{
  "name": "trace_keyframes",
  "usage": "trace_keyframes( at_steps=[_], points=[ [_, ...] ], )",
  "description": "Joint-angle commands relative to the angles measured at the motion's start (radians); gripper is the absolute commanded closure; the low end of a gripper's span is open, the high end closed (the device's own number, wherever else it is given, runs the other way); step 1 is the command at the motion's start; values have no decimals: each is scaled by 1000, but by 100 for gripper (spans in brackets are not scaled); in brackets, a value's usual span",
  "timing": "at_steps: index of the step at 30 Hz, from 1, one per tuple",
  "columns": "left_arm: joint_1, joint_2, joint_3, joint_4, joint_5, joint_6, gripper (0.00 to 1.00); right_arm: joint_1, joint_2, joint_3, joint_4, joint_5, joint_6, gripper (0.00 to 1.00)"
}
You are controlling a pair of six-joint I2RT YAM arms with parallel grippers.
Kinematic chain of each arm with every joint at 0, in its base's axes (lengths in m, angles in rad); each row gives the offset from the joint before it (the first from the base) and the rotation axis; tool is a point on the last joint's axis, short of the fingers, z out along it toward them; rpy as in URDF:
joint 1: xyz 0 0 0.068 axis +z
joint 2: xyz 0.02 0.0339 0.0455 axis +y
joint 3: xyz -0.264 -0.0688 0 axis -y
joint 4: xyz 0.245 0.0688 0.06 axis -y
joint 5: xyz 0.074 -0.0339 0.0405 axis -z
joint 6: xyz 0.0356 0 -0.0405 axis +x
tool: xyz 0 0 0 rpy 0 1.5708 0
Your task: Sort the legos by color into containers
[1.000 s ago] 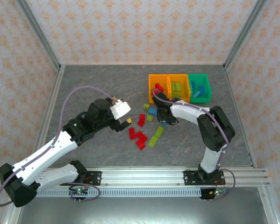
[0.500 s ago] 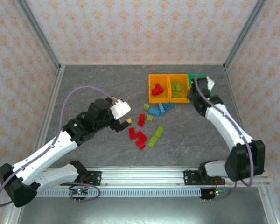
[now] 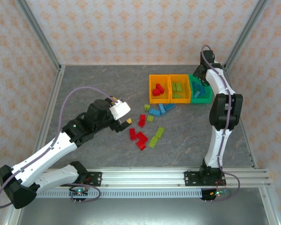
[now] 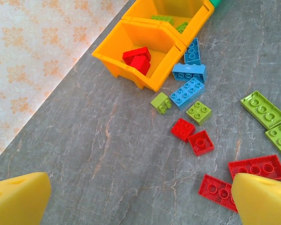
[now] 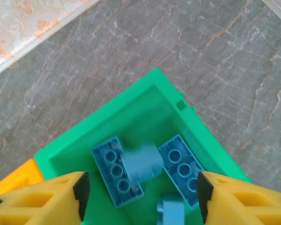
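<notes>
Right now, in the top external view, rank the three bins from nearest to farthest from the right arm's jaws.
1. Green bin, right end.
2. Middle orange bin, holding green bricks.
3. Left orange bin, holding red bricks.

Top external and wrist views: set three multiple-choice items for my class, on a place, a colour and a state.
1. The right gripper is above: A the green bin; B the loose bricks; C the table's near edge.
2. The bricks in the leftmost orange bin are: A blue; B red; C lime green.
3. The left gripper is: A shut on a brick; B open and empty; C shut on nothing.
Answers: 1 A, its wrist view looks down into that bin holding blue bricks. 2 B, red bricks lie inside. 3 B, its jaws stand wide apart with nothing between.
</notes>
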Motion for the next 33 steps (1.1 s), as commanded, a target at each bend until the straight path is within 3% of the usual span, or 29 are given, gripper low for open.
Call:
trace_keyframes(
  at_steps=[1,6,10,12,15,18,21,23,29,33],
  points=[
    [10,-6,13,-11,-26,5,0,-1,-168,-85,-63,-61,11,35],
    [10,39,30,14,-63,-79,0,26,-468,-383,-40,-258,14,35],
    [24,114,63,46,-97,-203,0,131,-694,-596,-79,-394,15,31],
    [27,184,125,0,-143,-296,0,206,-767,-674,-110,-468,15,27],
    [27,322,266,-180,-250,-598,0,315,-815,-735,-188,-543,-27,19],
    [27,445,297,-262,-154,-806,3,373,-861,-792,-222,-543,-3,15],
    [19,540,264,-182,-5,-926,7,393,-909,-859,-180,-563,50,13],
    [6,600,255,-116,59,-947,10,395,-909,-879,-167,-555,68,12],
    [-27,806,349,-125,50,-844,14,397,-909,-884,-170,-526,85,12],
    [-31,896,359,-96,80,-798,24,396,-909,-883,-194,-489,80,13]
  ],
)
